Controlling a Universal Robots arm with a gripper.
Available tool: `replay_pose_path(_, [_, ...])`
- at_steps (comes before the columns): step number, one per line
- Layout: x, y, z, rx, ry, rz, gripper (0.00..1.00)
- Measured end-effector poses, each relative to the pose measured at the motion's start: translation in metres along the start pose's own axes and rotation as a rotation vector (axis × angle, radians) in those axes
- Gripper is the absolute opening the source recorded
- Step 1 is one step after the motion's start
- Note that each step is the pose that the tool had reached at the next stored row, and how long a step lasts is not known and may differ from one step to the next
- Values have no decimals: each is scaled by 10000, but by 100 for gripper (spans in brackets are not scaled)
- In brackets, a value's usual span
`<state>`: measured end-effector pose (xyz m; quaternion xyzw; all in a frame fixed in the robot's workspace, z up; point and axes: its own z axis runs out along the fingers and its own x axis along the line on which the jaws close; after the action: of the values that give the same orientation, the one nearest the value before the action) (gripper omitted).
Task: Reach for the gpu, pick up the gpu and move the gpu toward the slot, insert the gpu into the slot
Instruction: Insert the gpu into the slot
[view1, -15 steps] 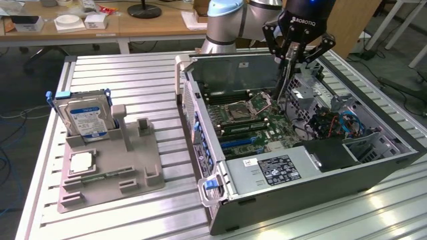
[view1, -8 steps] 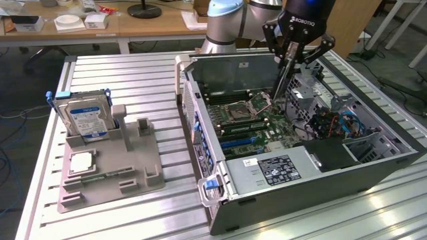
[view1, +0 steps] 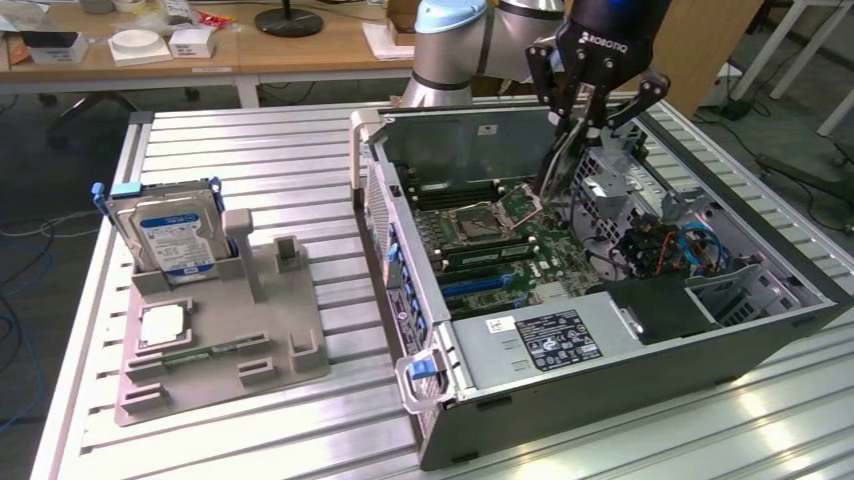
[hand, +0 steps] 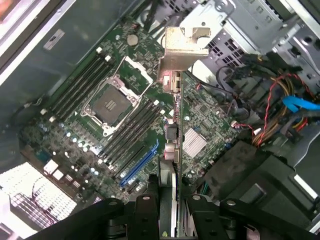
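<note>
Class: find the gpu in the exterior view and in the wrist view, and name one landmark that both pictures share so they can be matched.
Exterior view: the gpu hangs edge-on from the tool, inside the open case, above the motherboard.
Wrist view: the gpu runs edge-on out from the tool, with its silvery bracket at the far end.
Shared landmark: the CPU socket, beside the gpu.
</note>
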<state>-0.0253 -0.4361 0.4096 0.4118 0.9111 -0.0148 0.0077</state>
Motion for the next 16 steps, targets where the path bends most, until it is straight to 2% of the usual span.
replay_pose_path(16, [1, -1, 3, 48, 37, 1796, 26])
